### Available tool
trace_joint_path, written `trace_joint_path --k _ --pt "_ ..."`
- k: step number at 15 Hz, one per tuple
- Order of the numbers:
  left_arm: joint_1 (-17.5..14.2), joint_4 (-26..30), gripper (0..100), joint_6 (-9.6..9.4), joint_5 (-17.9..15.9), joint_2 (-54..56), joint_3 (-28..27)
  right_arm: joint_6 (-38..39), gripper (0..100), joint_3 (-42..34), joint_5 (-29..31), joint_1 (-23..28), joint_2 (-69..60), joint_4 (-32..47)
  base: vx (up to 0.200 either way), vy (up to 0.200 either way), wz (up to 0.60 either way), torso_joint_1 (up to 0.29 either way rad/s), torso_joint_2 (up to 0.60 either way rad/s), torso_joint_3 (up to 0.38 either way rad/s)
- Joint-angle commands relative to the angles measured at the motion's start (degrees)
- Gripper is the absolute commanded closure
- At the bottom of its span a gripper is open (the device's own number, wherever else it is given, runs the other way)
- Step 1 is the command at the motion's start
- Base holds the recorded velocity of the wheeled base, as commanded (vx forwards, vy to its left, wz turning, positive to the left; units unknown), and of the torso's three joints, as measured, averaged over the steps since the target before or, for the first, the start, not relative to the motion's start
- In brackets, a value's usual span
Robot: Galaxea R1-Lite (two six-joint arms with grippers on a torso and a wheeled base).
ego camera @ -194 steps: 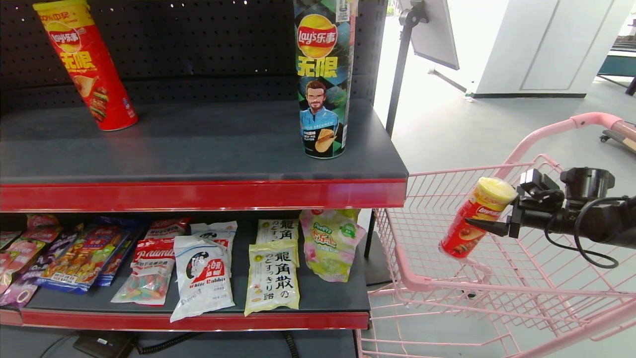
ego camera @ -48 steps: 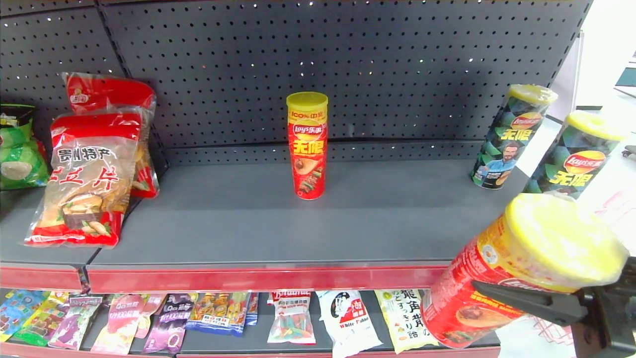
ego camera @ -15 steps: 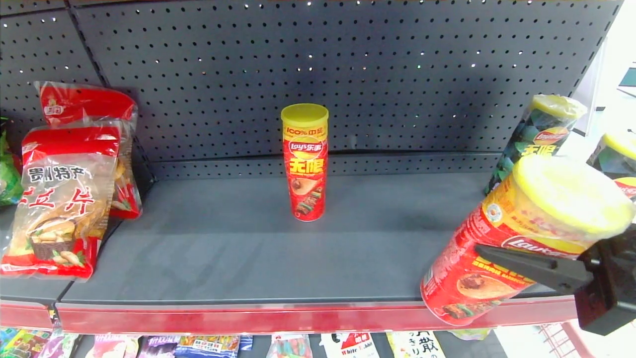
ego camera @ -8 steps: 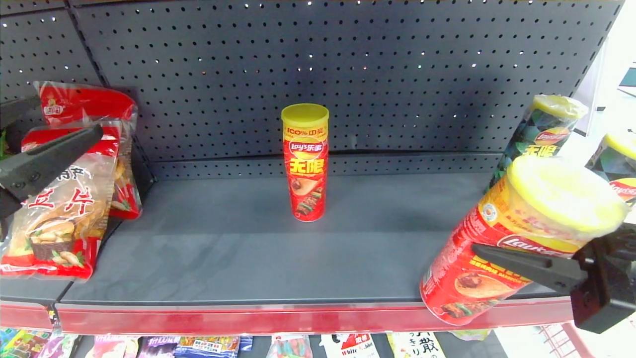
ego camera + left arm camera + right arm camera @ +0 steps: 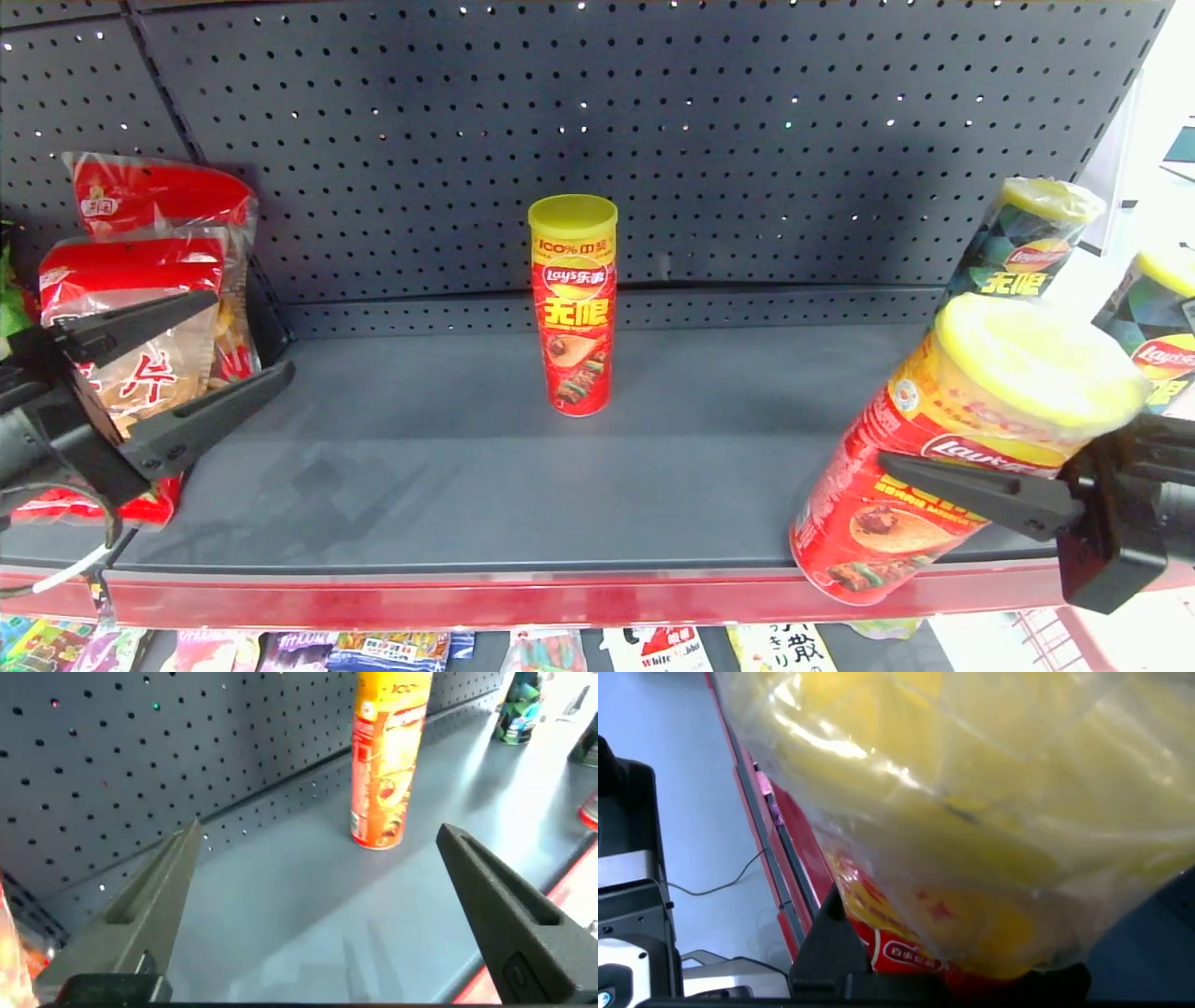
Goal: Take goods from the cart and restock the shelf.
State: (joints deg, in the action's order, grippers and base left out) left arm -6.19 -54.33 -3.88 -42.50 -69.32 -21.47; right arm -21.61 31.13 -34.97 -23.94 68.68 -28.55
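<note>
Head view: tilted red-labelled chip can [image 5: 934, 415]

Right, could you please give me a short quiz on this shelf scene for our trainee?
1. True or false: the left hand is open and holds nothing.
2. What does the right hand grip? A) a tilted red chip can B) a green can C) a snack bag
3. Fill in: the red can standing upright on the shelf has a ___ lid.
Key: 1 true; 2 A; 3 yellow.
</note>
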Motion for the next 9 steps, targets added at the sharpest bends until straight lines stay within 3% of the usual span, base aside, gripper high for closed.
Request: trace_joint_path --k 1,7,9 --pt "0.3 -2.2 0 0.1 -0.1 -6.6 -0.2 0.0 100 0.1 0.0 0.5 0.5 0.0 0.0 0.0 0.0 0.0 0.0 0.0" --pt "3.5 -2.8 0 0.1 -1.9 -15.9 -7.1 0.1 100 0.2 -0.1 1.2 1.8 -0.1 0.0 0.0 0.0 0.0 0.0 0.0" --pt "7.8 -3.2 0 0.27 -2.0 -19.7 -10.4 0.1 100 0.1 -0.2 1.7 2.3 -0.1 0.0 0.0 0.0 0.0 0.0 0.0"
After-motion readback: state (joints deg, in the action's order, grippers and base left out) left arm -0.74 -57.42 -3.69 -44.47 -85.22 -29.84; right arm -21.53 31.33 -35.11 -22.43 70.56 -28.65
